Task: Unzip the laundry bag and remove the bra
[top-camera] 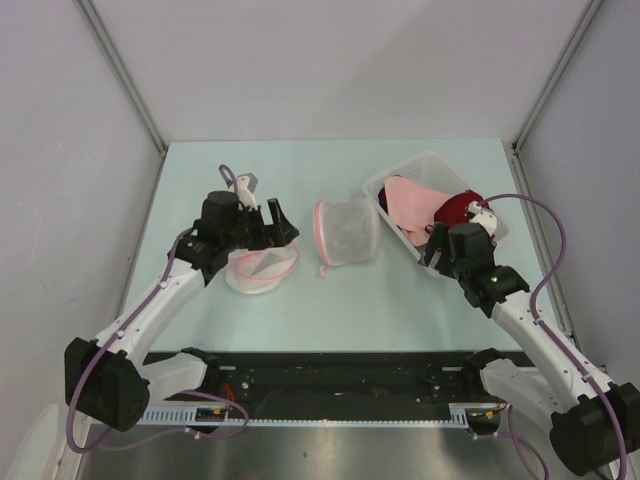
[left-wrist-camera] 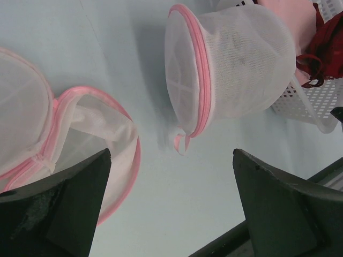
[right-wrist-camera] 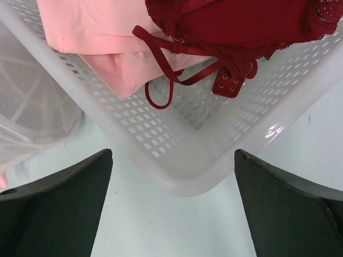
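Grey partition walls close in a pale green table (top-camera: 300, 320). At its middle the laundry bag (top-camera: 347, 232) lies on its side, a drum of white mesh with its pink-trimmed round face turned toward the left arm. The pink zipper tab (left-wrist-camera: 181, 142) hangs at the lowest point of that trim, touching the table. No bra can be made out inside the drum. No garment shows through the mesh in the left wrist view.

The left gripper (left-wrist-camera: 171, 155) is spread wide and holds nothing. It hovers over a second, flattened mesh pouch (left-wrist-camera: 80, 139) whose pink-edged flap looks open. The right gripper (right-wrist-camera: 172, 152) is likewise agape and empty, poised at the near corner of the white slotted basket (right-wrist-camera: 193, 176), which holds a pale pink garment (right-wrist-camera: 96, 32) and a dark red bra (right-wrist-camera: 241, 21).

The step in hand appears to be reaching the drum's zipper. The left arm would probably do best to swing across and pinch only the tab. The right arm could leave the basket and pin the drum's far end, since a light mesh bag is likely to slide or roll when the tab is pulled. Pulling along the curve of the trim should keep the zipper from jamming.
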Tool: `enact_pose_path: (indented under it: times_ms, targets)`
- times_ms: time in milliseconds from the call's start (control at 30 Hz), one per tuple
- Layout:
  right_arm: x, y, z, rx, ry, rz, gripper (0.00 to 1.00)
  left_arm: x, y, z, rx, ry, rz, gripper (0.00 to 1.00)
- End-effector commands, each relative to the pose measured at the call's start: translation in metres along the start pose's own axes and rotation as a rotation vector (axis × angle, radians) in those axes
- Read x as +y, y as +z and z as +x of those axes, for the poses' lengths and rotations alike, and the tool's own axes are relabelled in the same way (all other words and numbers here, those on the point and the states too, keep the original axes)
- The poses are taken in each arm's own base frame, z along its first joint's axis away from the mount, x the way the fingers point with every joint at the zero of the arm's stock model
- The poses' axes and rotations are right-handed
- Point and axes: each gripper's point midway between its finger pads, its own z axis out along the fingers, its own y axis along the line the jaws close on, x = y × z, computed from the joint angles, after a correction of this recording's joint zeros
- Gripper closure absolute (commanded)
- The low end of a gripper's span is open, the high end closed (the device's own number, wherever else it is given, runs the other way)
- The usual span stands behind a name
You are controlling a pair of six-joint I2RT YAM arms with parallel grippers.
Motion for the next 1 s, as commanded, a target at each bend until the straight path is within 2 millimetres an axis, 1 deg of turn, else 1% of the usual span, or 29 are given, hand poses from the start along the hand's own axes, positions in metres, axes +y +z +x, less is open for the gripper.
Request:
enact_pose_path:
  times_ms: [0, 233, 433, 467, 567, 600, 667, 733, 867, 900, 933, 967]
  targets:
    - [0.008, -0.005, -0.018, -0.052, 0.006, -0.025, 0.00, -0.007, 0.004, 0.003, 0.011, 0.024, 0.051, 0.00]
    - [0.011, -0.003, -0.019, -0.057, 0.005, -0.031, 0.00, 0.000, 0.004, 0.004, 0.030, 0.056, 0.017, 0.00]
    - [0.014, -0.003, -0.017, -0.053, 0.002, -0.038, 0.00, -0.006, 0.011, 0.009, 0.051, 0.050, 0.059, 0.00]
    - [0.013, -0.004, -0.017, -0.051, 0.002, -0.036, 0.00, -0.003, 0.016, 0.013, 0.066, 0.044, 0.052, 0.00]
    - [0.015, -0.006, -0.017, -0.055, 0.003, -0.043, 0.00, -0.005, 0.025, 0.020, 0.091, 0.034, 0.063, 0.00]
    - [0.015, -0.008, -0.018, -0.061, 0.004, -0.050, 0.00, -0.008, 0.028, 0.026, 0.106, 0.040, 0.073, 0.00]
    - [0.016, -0.010, -0.019, -0.065, 0.012, -0.054, 0.00, -0.013, 0.034, 0.026, 0.100, 0.034, 0.086, 0.00]
    - [0.019, -0.013, -0.019, -0.062, 0.026, -0.077, 0.00, -0.016, 0.043, 0.035, 0.116, 0.026, 0.096, 0.00]
    - [0.030, -0.015, -0.020, -0.058, 0.036, -0.127, 0.00, -0.034, 0.062, 0.040, 0.133, 0.017, 0.148, 0.03]
    - [0.031, -0.015, -0.020, -0.060, 0.039, -0.130, 0.01, -0.045, 0.066, 0.036, 0.115, 0.027, 0.178, 0.05]
    - [0.033, -0.015, -0.019, -0.058, 0.034, -0.135, 0.00, -0.045, 0.075, 0.039, 0.124, 0.021, 0.179, 0.07]
    - [0.033, -0.015, -0.019, -0.059, 0.035, -0.135, 0.00, -0.049, 0.080, 0.037, 0.116, 0.022, 0.186, 0.09]
